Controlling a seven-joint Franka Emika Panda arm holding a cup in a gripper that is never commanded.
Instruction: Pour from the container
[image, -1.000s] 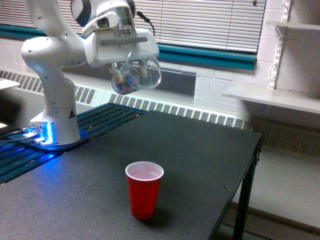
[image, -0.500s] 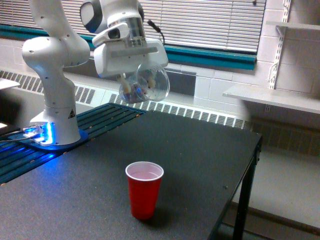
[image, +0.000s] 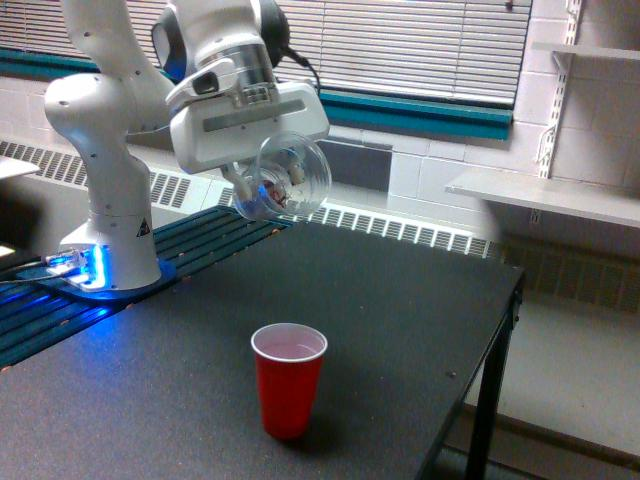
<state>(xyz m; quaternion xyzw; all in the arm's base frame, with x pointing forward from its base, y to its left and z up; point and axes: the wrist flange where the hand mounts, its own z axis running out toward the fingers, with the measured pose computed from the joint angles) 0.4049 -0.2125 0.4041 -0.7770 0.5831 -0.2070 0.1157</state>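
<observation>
The container (image: 283, 180) is a clear plastic cup held in the air, tipped on its side with its wide mouth facing the camera and slightly down. Small yellowish and dark bits show inside it. My gripper (image: 262, 183) is shut on the container from above and behind, its white hand just over it. A red cup (image: 288, 378) with a white inside stands upright on the dark table (image: 400, 330), below the container and a little nearer the camera. Nothing is visibly falling between the two.
The arm's white base (image: 108, 240) stands at the exterior view's left on a blue-lit mount. A radiator and window blinds run behind. The table's edge (image: 505, 330) drops off at the right, with a wall shelf (image: 545, 195) beyond.
The gripper and container have shifted slightly left and lower since half a second ago, and the cup's mouth has tipped up a little. The red cup has not moved.
</observation>
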